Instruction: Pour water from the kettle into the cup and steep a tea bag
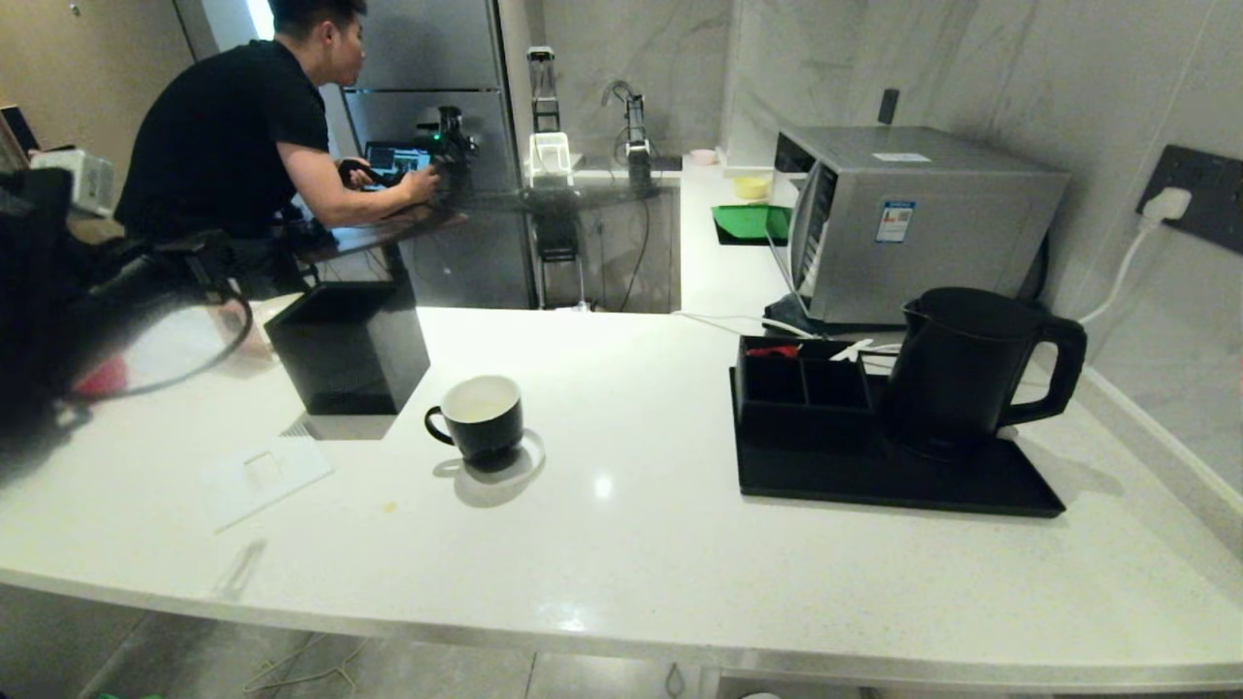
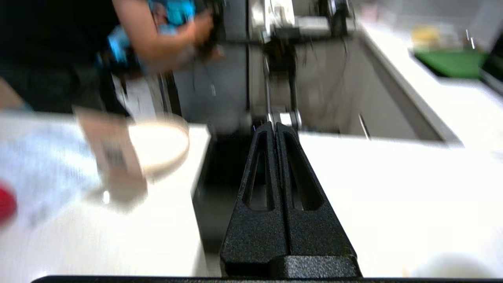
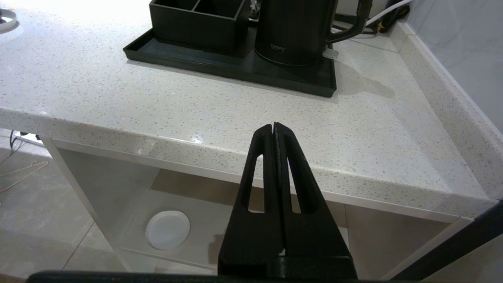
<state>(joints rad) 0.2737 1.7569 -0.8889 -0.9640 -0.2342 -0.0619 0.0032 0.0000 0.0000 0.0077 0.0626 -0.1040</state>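
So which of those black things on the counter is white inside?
The cup, the small round mug standing alone mid-counter. The kettle is lidded, and the square box looks dark all over.

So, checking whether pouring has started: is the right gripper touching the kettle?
Apart. The right wrist view shows the right gripper, shut, hanging off the counter's front edge, with bare countertop between it and the kettle on its black tray.

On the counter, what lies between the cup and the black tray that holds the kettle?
Nothing: in the head view the counter is bare between the cup and the tray with the kettle.
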